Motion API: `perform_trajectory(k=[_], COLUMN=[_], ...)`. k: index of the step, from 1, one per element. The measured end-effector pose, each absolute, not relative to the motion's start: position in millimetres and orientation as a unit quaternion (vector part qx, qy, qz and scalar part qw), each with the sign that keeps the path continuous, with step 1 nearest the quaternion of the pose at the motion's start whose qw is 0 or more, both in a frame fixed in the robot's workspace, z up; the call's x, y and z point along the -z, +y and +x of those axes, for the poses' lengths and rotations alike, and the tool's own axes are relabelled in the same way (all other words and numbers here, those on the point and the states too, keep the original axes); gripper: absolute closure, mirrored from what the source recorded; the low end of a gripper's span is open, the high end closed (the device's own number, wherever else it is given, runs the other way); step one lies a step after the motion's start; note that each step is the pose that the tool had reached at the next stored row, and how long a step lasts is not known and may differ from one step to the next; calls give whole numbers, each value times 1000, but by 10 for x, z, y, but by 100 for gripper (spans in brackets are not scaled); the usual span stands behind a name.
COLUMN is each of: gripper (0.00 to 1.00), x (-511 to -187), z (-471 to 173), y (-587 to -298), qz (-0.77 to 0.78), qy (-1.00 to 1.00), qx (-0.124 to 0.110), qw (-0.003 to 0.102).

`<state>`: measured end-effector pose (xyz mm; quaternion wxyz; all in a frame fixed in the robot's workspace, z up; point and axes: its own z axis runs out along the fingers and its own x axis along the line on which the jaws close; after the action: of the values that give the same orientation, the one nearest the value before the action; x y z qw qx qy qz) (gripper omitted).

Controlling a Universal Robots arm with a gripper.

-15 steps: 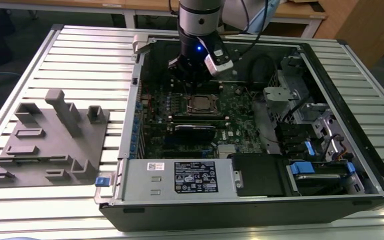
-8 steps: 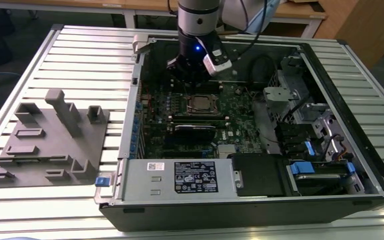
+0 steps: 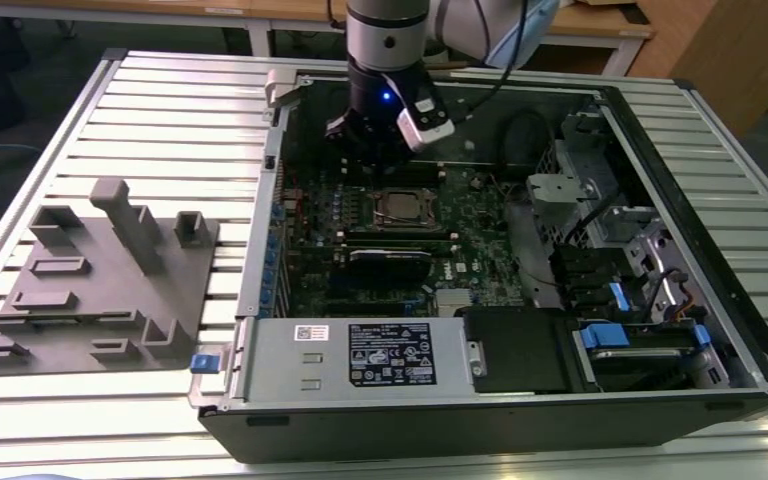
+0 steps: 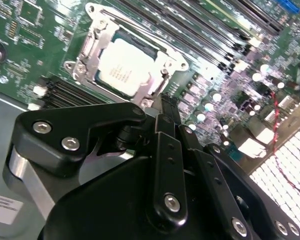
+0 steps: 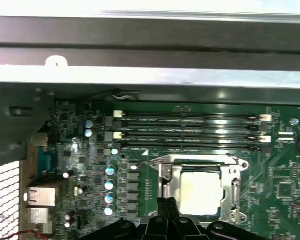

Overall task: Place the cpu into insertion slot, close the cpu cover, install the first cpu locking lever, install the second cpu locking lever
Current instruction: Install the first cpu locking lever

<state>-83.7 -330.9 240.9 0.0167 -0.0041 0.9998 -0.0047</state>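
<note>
The open case (image 3: 357, 440) is laid on a slatted table (image 3: 171, 110) that is cut off at the picture's edges, and part of the board (image 3: 484, 235) is screened in the exterior view by the arm. In the second wrist view, the board behind the gripper's black body is hidden. One grey fixture (image 3: 104, 290) is seen on the table at the exterior view's left, close beside the case. Four long memory slots (image 5: 190, 131) are counted in the first wrist view, just beside the slot (image 4: 142, 45). One cpu (image 4: 124, 67) is seated flat in that slot. One cover (image 4: 90, 50) is folded down around it, and the pale top is shown through the window. The gripper (image 4: 167, 102) is held just beside the cover's edge, off the cpu, with its fingers drawn together and nothing seen between them. Whether the tips touch the cover cannot be told, but a lever can be made out against the frame.
</note>
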Motion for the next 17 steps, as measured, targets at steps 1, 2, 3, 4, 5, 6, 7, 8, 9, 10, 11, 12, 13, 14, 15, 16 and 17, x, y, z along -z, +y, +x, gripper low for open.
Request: perform_trajectory(k=[1,2,3,4,5,6,7,8,9,10,11,12,13,14,15,16,17], gripper=[89,89,89,89,89,89,89,89,89,89,89,89,89,89,89,89,89], x=[-2409,-2409,-2409,-2408,-2408,-2408,-2408,-2408,-2409,-2409,-2409,-2414,-2420,-2427,-2434,-2442,-2450], z=[-860,-883,-907,-927,-941,-946,-947,-947,-948,-948,-949,-949,-949,-949,-949,-949,-949], y=[-3310,-3310,-3310,-3310,-3311,-3310,-3310,-3310,-3311,-3311,-3311,-3311,-3311,-3311,-3311,-3311,-3311], qz=[-4,-4,-4,-4,-4,-4,-4,-4,-4,-4,-4,-4,-4,-4,-4,-4,-4], qy=[1000,1000,1000,1000,1000,1000,1000,1000,1000,1000,1000,1000,1000,1000,1000,1000,1000], qx=[5,5,5,5,5,5,5,5,5,5,5,5,5,5,5,5,5], qw=[17,17,17,17,17,17,17,17,17,17,17,17,17,17,17,17,17])
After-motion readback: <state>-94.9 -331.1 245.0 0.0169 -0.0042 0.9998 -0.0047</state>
